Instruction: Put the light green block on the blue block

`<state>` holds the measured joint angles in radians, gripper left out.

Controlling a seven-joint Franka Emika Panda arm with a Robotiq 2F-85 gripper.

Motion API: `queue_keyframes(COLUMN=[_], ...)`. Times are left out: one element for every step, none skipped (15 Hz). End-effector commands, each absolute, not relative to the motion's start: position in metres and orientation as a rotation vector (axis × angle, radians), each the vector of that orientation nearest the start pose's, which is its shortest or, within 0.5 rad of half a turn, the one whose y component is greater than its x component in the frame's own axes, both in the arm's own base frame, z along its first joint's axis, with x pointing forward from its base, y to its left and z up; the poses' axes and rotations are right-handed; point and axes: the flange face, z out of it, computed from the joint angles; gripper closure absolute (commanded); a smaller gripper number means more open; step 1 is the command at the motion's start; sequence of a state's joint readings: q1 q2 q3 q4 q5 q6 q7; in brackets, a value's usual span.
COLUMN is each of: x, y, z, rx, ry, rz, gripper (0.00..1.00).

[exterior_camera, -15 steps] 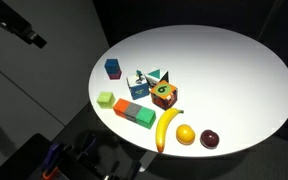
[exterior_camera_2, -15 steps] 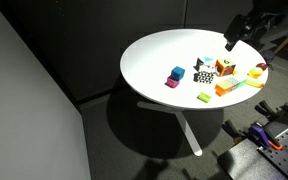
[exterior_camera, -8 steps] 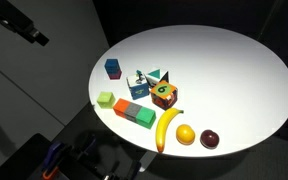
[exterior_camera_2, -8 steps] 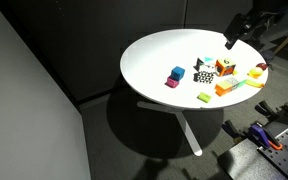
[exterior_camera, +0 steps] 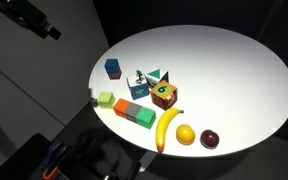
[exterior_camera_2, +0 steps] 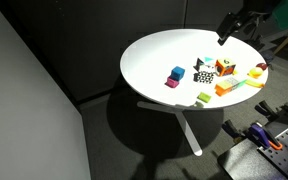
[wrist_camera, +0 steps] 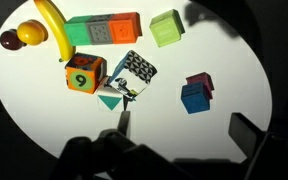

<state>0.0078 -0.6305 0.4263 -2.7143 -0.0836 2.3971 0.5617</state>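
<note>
The light green block [exterior_camera: 106,99] [exterior_camera_2: 204,97] lies near the table's edge, next to the joined orange and darker green block [exterior_camera: 134,113]. In the wrist view it shows at the top [wrist_camera: 165,28]. The blue block [exterior_camera: 113,68] [exterior_camera_2: 176,74] [wrist_camera: 194,97] stands apart from it, touching a small magenta block [wrist_camera: 200,82]. My gripper [wrist_camera: 184,130] is open and empty, high above the table, with the blue block well away from its fingers. In the first exterior view it hangs off to the side of the table [exterior_camera: 29,18] [exterior_camera_2: 234,25].
A round white table [exterior_camera: 224,70] carries a cluster: an orange numbered cube [exterior_camera: 164,93], a black-and-white patterned block [exterior_camera: 141,84], a teal triangle [exterior_camera: 156,76], a banana [exterior_camera: 169,128], a yellow fruit [exterior_camera: 186,134] and a dark red fruit [exterior_camera: 211,139].
My gripper has shifted slightly towards the table in both exterior views. The blocks have not moved.
</note>
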Motion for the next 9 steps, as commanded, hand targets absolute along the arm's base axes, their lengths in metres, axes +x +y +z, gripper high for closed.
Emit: queue_keyframes(x=[0.367,0.372,0.376,0.380,0.384,0.387,0.390,0.393,0.397], y=[0.146,0.142,0.139,0.136,0.134,0.134,0.133,0.132,0.131], z=[0.421,0.418,0.415,0.413,0.412,0.411,0.410,0.410,0.410], rx=[-3.266,-3.276,-3.284,-3.290,-3.293,-3.293,-3.287,-3.276,-3.258], ry=[0.303,0.344,0.379,0.412,0.443,0.466,0.474,0.466,0.448], rz=[-0.491,-0.438,-0.389,-0.349,-0.304,-0.262,-0.226,-0.204,-0.189], gripper=[0.00,0.00,0.00,0.00,0.00,0.00,0.00,0.00,0.00])
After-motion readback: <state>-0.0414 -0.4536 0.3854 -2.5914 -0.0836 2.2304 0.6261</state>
